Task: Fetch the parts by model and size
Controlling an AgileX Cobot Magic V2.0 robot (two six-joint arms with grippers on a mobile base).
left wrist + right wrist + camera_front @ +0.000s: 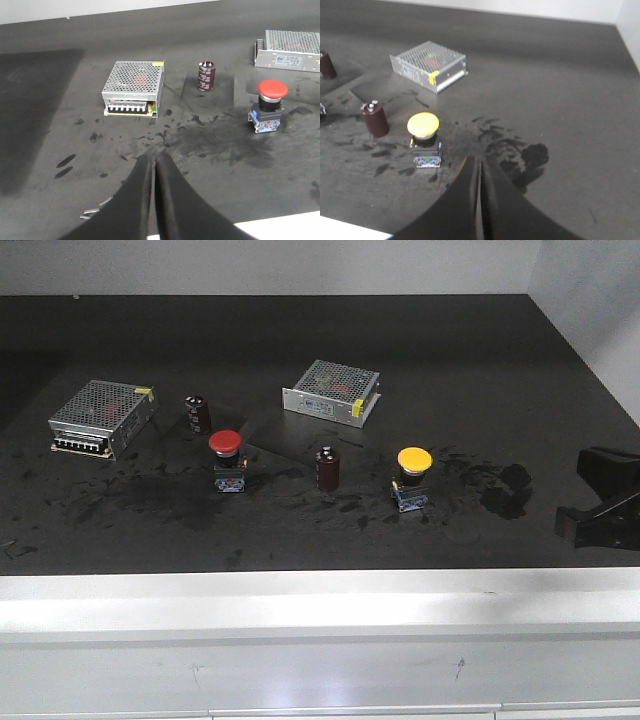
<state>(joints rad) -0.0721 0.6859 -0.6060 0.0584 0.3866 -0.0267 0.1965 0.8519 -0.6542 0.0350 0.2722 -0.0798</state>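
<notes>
The red-capped push-button switch (226, 458) stands upright left of centre on the dark table; it also shows in the left wrist view (270, 105), at the right. The yellow-capped switch (412, 476) stands upright right of centre; in the right wrist view (424, 138) it is just left of the fingertips. My left gripper (155, 158) is shut and empty, high over the table, well to the left of the red switch. My right gripper (480, 161) is shut and empty, well to the right of the yellow switch and apart from it.
Two silver perforated boxes (102, 417) (332, 392) sit at the back. Two dark red capacitors (197, 412) (327, 468) stand near the switches. Part of my right arm (610, 505) shows at the right edge. The table's white front edge (320, 600) is close.
</notes>
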